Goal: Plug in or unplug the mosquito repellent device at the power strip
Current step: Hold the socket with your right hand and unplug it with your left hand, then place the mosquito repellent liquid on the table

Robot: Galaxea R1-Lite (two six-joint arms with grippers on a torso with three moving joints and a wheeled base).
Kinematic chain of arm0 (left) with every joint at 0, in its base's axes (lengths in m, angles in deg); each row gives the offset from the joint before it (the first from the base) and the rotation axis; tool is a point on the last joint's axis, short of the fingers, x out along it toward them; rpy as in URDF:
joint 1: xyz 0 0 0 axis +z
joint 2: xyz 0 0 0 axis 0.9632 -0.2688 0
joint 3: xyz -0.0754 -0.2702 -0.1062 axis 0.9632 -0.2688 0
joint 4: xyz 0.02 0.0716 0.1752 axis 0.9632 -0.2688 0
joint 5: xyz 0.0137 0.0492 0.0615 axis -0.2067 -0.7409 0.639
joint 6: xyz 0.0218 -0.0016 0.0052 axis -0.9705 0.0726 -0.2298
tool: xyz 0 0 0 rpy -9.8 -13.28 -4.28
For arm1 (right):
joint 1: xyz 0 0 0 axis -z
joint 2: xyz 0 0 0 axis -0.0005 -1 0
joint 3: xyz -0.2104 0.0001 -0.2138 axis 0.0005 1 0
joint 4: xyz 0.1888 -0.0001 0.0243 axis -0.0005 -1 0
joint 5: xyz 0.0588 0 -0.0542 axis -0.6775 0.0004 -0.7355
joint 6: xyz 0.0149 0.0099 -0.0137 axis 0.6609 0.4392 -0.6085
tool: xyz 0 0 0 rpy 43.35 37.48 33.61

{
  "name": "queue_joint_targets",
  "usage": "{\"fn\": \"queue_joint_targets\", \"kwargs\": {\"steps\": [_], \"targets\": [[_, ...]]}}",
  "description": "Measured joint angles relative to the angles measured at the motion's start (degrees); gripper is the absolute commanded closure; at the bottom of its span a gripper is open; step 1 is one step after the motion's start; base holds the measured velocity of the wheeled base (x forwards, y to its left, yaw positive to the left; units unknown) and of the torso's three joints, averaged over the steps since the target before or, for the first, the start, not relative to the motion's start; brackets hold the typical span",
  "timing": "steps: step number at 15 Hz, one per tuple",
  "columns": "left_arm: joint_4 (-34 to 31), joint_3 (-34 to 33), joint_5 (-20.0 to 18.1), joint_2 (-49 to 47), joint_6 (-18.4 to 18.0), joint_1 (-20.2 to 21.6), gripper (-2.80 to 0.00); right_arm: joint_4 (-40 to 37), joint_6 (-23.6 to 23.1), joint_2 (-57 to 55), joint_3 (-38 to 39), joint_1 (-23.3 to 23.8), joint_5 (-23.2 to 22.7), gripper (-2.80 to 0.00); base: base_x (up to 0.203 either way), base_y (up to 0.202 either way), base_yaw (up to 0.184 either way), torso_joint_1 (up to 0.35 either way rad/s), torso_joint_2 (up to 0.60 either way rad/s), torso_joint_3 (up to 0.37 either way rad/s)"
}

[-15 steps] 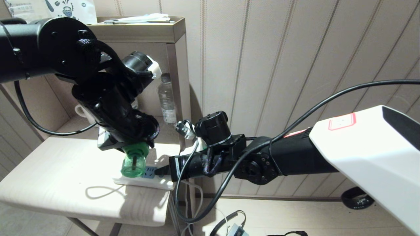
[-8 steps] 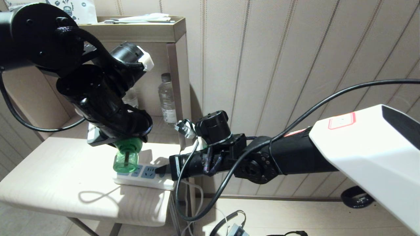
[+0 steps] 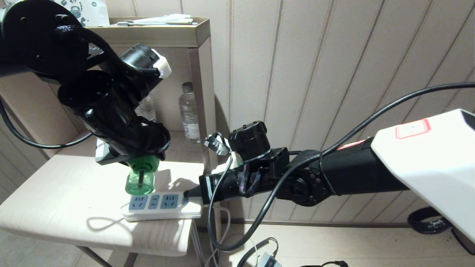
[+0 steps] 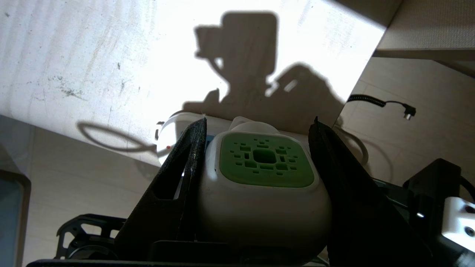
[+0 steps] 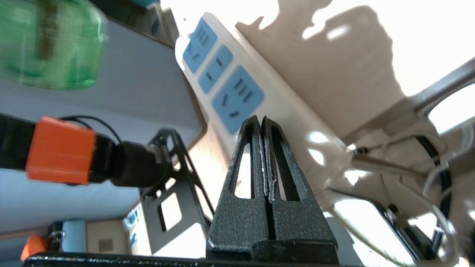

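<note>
The mosquito repellent device (image 3: 140, 177) hides its prongs; its head sits behind the left tool (image 4: 256, 126).

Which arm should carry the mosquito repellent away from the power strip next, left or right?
Left. The left gripper already clamps the mosquito repellent device, lifted off the power strip. The right gripper is shut, its tip just above the strip's end.

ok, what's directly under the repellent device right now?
The mosquito repellent device, clamped in the left gripper, hangs above the left end of the power strip, clear of the sockets. Its prongs are hidden. The right gripper, shut, is lifting away above the strip's other end.
</note>
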State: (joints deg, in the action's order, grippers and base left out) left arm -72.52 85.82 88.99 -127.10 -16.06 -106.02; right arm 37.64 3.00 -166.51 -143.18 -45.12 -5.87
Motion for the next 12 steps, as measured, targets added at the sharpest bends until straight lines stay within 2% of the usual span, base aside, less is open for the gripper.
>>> {"fn": "queue_joint_targets", "kwargs": {"steps": [7, 9, 12], "targets": [[0.0, 0.0, 0.1, 1.0, 0.0, 0.1, 0.0, 0.3, 0.2, 5.9, 0.9, -0.3, 0.2, 0.0, 0.0, 0.0, 0.0, 0.0, 0.0, 0.0], [-0.1, 0.0, 0.1, 1.3, -0.1, 0.2, 0.0, 0.1, 0.1, 9.5, 2.5, 0.0, 0.9, 0.0, 0.0, 0.0, 0.0, 0.0, 0.0, 0.0], [-0.6, -0.1, 0.1, 2.0, 0.0, 0.4, 0.0, -4.2, -1.5, 17.2, 5.1, 1.0, 3.6, 0.0, 0.0, 0.0, 0.0, 0.0, 0.0, 0.0]]}}
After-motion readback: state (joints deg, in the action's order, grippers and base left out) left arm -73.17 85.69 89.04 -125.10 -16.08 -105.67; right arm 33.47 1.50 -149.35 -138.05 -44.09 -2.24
